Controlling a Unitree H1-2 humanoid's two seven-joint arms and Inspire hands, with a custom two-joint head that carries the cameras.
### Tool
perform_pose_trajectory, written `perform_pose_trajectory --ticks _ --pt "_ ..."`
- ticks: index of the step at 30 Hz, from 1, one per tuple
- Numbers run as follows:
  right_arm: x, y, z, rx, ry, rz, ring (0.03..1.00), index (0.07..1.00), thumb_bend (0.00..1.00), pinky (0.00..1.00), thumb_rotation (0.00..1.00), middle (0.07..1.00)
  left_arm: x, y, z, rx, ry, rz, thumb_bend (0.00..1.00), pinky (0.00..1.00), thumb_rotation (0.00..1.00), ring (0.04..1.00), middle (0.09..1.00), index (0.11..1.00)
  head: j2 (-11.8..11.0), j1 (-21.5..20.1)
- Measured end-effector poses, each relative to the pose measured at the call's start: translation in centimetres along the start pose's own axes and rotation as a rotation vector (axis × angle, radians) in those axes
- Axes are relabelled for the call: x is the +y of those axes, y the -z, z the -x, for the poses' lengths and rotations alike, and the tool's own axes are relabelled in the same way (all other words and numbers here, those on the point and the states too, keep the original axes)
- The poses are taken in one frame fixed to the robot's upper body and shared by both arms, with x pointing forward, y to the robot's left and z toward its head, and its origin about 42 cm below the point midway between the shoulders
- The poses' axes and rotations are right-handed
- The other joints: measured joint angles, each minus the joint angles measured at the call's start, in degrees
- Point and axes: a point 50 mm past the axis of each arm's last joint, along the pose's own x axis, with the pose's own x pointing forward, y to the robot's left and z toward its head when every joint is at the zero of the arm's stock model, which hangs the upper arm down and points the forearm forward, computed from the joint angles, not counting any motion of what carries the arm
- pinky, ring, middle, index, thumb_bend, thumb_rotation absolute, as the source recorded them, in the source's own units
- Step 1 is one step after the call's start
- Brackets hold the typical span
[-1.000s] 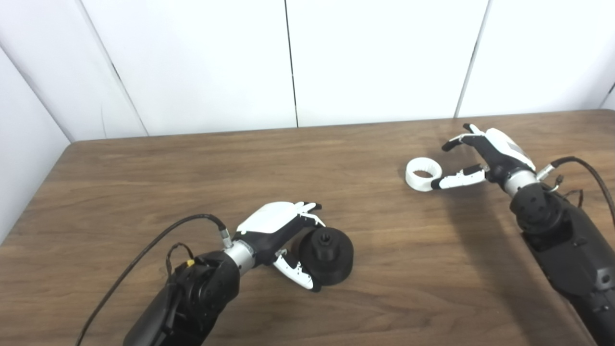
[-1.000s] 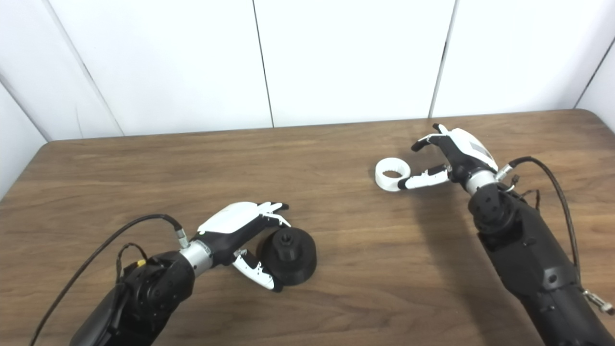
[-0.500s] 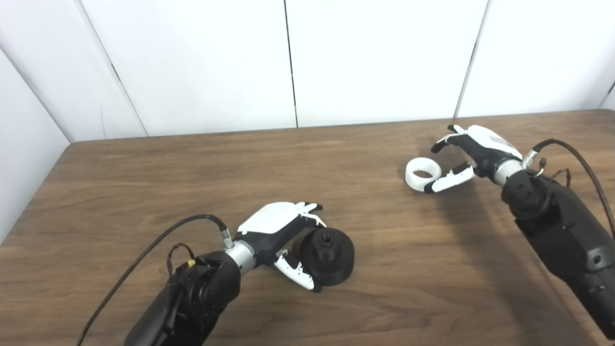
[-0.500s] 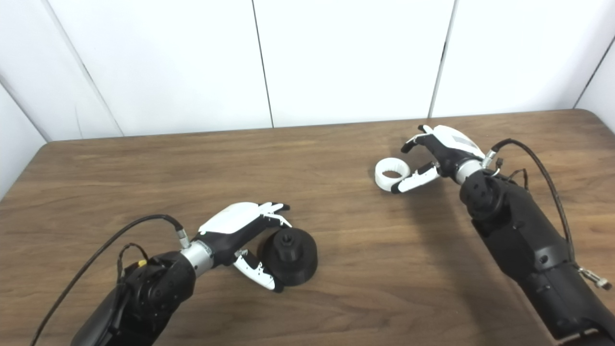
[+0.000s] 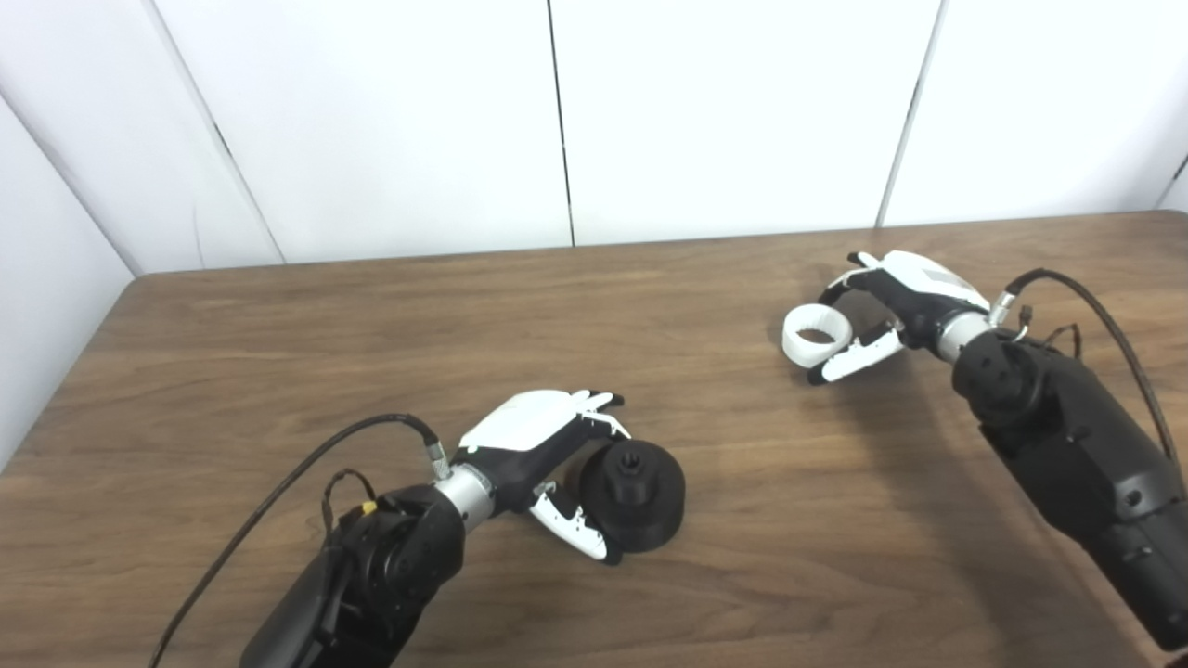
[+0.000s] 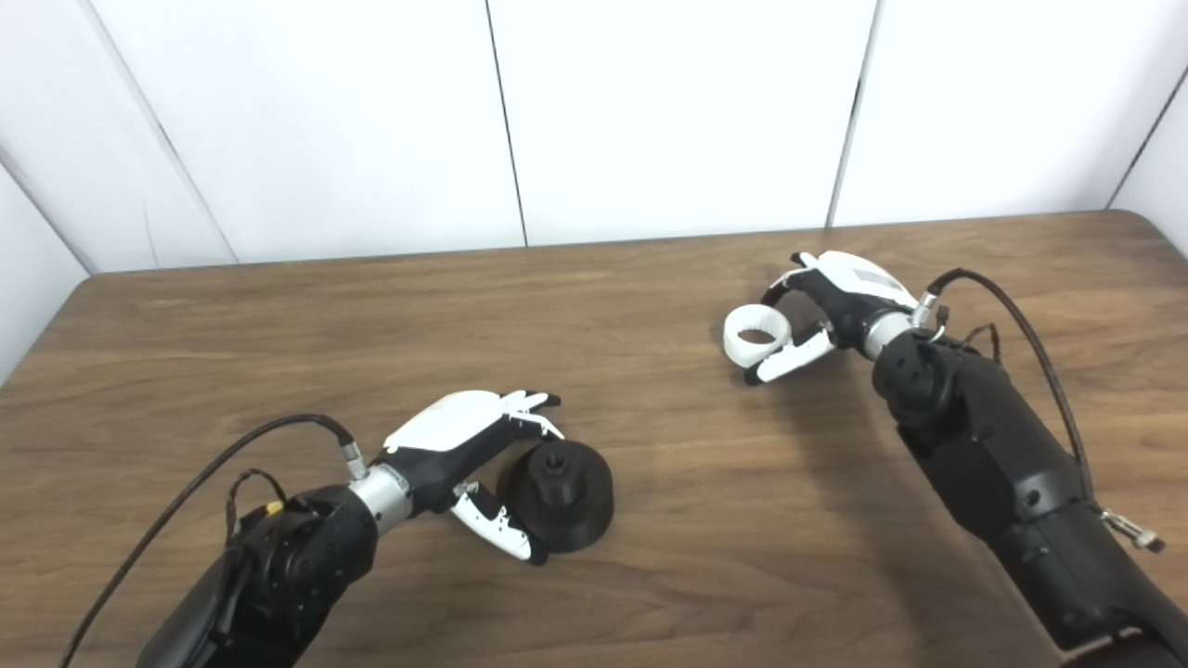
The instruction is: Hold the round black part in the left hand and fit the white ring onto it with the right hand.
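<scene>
Where two hands reach: one round black part [image 5: 633, 496], one white ring [image 5: 813, 336]

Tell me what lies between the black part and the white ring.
Only bare table: in both eye views nothing lies between the black part and the white ring.

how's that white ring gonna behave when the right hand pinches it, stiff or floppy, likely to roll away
The white ring looks like a rigid, thin-walled hoop, so it should probably keep its shape. It lies flat on the table, so rolling seems unlikely unless it gets tipped on edge. It looks light and smooth, so the right hand, closing around it, might slide it.
</scene>
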Motion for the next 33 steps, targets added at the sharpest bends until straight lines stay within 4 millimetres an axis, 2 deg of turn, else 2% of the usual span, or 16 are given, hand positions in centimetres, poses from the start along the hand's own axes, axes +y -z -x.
perform_pose_trajectory --ticks 11,17,26,33 --pt "0.11 -0.29 -0.37 -0.047 0.084 -0.002 0.998 0.686 0.86 1.00 0.31 0.933 -0.01 -0.01 0.00 -0.001 0.001 0.001 0.93 0.99 0.25 1.000 0.991 0.700 0.3 0.2" --pt "0.67 -0.45 -0.63 -0.051 0.092 -0.016 0.987 0.668 0.85 0.99 0.29 0.923 -0.01 -0.02 -0.01 -0.001 0.000 0.001 0.93 1.00 0.25 1.000 0.992 0.700 0.4 0.4" --pt "0.38 -0.04 -0.54 -0.044 0.115 -0.027 0.983 0.645 0.85 0.96 0.25 0.910 0.00 -0.02 0.00 -0.001 0.000 0.001 0.94 1.00 0.24 1.000 0.989 0.692 0.4 0.4" --pt "0.45 0.04 -0.50 -0.054 0.117 -0.026 0.974 0.644 0.87 0.95 0.26 0.902 0.01 -0.07 0.00 0.001 0.004 0.003 0.94 0.99 0.25 1.000 0.994 0.698 0.4 0.4"
